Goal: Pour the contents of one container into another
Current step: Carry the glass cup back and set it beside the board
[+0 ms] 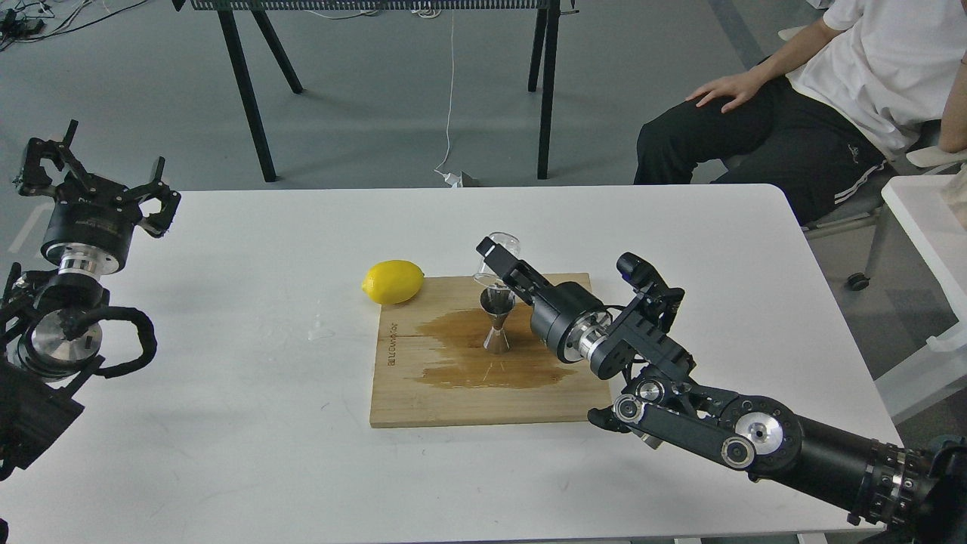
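Observation:
The small clear glass cup (505,243) hangs tipped mouth-down just behind and above the steel hourglass jigger (498,321), with my right gripper (495,263) shut on its side. The jigger stands upright on a wooden cutting board (423,400), in the middle of a dark wet patch (468,351). Whether either vessel holds liquid is not discernible. My left gripper (97,181) is held up at the table's far left edge, fingers spread open and empty, well away from the board.
A yellow lemon (393,281) rests at the board's back left corner. Small water drops (321,330) lie on the white table (227,423) left of the board. A seated person (831,98) is beyond the back right corner; black table legs (245,91) stand behind.

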Controlling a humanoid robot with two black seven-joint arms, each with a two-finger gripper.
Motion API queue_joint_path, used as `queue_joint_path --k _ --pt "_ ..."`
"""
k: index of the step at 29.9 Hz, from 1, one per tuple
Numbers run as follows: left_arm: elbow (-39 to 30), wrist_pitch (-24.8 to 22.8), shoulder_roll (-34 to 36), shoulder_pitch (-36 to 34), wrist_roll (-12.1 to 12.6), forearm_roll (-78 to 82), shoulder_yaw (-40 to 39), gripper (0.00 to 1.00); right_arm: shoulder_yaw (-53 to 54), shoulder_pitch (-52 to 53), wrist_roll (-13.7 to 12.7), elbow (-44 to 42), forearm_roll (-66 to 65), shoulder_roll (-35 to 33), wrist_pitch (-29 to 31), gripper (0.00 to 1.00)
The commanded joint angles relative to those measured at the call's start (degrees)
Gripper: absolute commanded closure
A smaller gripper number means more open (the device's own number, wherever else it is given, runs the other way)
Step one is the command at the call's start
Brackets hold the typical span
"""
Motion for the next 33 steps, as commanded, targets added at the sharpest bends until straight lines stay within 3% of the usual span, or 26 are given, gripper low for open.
queue_joint_path --k 1,8,19,26,33 --pt "0.0 0.0 0.0 0.0 0.0 0.0 0.0 0.00 0.0 0.0 0.3 0.0 0.0 0.0 -0.3 0.68" --pt "-0.1 0.0 0.1 0.1 0.0 0.0 0.0 0.00 1.0 -0.2 -0.2 1.0 3.0 -1.8 0.1 0.68" --pt "-0.1 0.0 0.2 0.1 0.0 0.0 0.0 0.00 8.7 -1.9 -0.6 9.0 26.6 -9.6 2.4 0.68" --pt "0.0 0.0 0.2 0.1 0.0 0.0 0.0 0.00 20.0 -8.9 -0.9 10.5 42.3 -11.8 3.8 0.68" --pt "-0.1 0.0 0.3 0.1 0.0 0.0 0.0 0.00 32.0 -16.6 -2.4 7.7 56.9 -11.7 10.9 0.68"
